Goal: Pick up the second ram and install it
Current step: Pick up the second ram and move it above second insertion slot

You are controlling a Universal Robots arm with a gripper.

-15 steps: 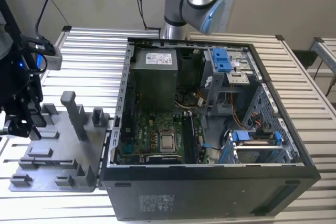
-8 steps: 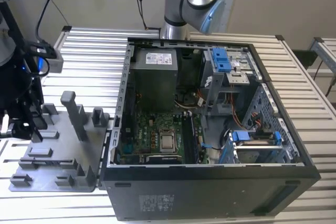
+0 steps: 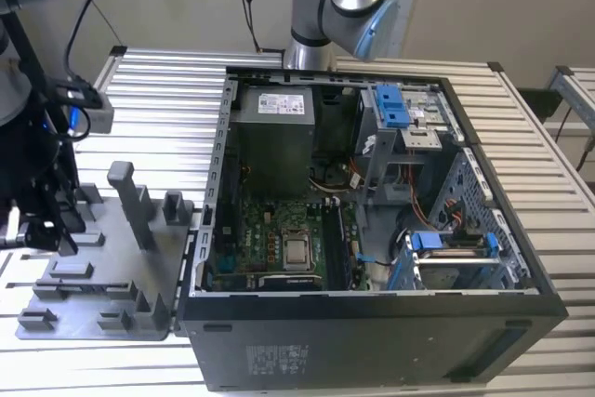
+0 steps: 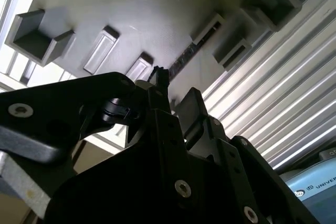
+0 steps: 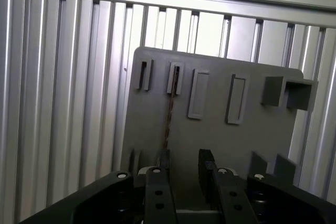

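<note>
In the first wrist view the second ram (image 5: pixel 169 111) shows as a thin brownish strip standing on edge in a slot of the grey fixture plate (image 5: pixel 252 140). My gripper (image 5: pixel 184 157) hovers over that plate, open, with nothing between its fingers (image 5: pixel 157 182). The ram's near end lies right by one finger. In the second wrist view the same strip, the second ram (image 4: pixel 184 59), runs along a slot just beyond the gripper (image 4: pixel 174 92). In the exterior view the gripper (image 3: pixel 42 230) hangs over the plate (image 3: pixel 102 267) at the exterior view's left.
An open computer case (image 3: pixel 372 323) lies at the middle and right of the exterior view, its motherboard (image 3: pixel 279 239) facing up. Blue drive brackets (image 3: pixel 390 104) and loose cables sit inside. The plate carries upright grey holders (image 3: pixel 130 202). Everything rests on a ribbed aluminium table (image 3: pixel 158 90).
</note>
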